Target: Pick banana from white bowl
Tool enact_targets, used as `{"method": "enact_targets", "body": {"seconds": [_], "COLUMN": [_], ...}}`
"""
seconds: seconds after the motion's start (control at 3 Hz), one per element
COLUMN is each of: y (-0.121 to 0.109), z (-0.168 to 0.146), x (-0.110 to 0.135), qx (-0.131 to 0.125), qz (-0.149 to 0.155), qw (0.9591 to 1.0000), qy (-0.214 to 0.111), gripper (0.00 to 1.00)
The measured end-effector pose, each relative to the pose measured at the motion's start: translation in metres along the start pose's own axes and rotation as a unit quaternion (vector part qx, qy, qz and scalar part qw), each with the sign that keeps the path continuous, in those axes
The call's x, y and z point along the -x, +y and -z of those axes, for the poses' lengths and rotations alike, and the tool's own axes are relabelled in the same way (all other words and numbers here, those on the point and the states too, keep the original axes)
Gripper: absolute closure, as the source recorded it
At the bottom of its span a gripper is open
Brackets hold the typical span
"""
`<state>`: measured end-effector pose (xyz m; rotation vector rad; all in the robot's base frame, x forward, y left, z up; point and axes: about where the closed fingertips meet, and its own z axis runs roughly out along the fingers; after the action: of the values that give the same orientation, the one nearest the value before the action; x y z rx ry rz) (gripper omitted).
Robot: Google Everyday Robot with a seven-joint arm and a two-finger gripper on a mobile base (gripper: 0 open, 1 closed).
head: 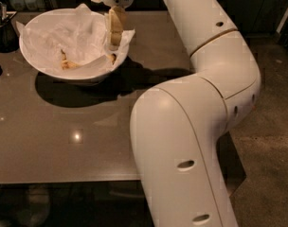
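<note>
Over the right rim of the white bowl [44, 70] you've got the gripper [114, 40]. It hangs tilted from the wrist, tip down just inside the bowl. It's wide open.

Inside the bowl, low on the floor and left of the gripper, lies the banana [68, 64]. It's small, yellow-brown, w/ a dark stem end poking up at its left. It rests on the crumpled white paper [77, 32] lining the bowl. A paper fold hides part of the banana on its right. There's a small dark spot right below the gripper tip, and you can't tell if that's the banana's other end or just shadow.

The paper sticks past the bowl's rim at the back, and at the right beside the gripper.

The bowl sits on the dark table [49, 126], throwing a wide shadow to its front and right. Left of the bowl, at the table's back corner, is a dark container [4, 32] w/ utensils standing in it, near the bowl but not touching it.

Right of the bowl and in front of it, the white arm [196, 126] fills most of your view. It bends at the elbow and reaches back across the table to the bowl's far-right edge.
</note>
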<state>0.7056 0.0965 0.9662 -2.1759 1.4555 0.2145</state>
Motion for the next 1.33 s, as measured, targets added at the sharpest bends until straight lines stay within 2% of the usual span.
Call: {"method": "enact_targets", "body": {"seconds": [0.33,0.67,1.0,1.33], "y": [-0.006,-0.011,-0.012,-0.011], "z": [-0.019,-0.034,-0.044,-0.056], "x": [0.002,0.005,0.006,0.001], "qx": [0.010,0.015,0.021,0.032], "qz": [0.002,0.002,-0.001,-0.011], "qw": [0.9997,0.9992,0.9987,0.9985], "qy": [-0.023,-0.038,-0.046,-0.044], "gripper": [0.11,0.27,0.38,0.39]}}
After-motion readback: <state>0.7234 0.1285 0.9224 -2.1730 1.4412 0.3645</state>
